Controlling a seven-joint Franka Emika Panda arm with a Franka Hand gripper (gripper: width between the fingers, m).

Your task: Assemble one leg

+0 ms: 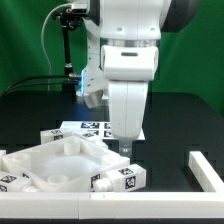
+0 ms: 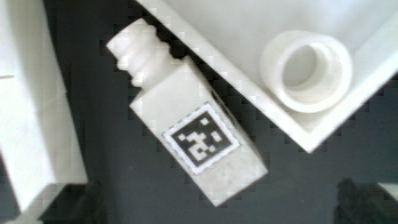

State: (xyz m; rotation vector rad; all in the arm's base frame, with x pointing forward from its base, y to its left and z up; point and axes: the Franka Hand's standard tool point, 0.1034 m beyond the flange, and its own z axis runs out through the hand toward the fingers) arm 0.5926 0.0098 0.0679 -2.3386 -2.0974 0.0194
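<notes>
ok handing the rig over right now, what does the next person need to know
Tool: open, holding nothing, hanging just above the leg.
Leg: lying on its side on the table, close beside the tabletop, with its threaded end toward a corner socket. It is not screwed in.
Done: no leg visibly attached.
Left: grasp the leg, stand it up and screw it into the socket.
</notes>
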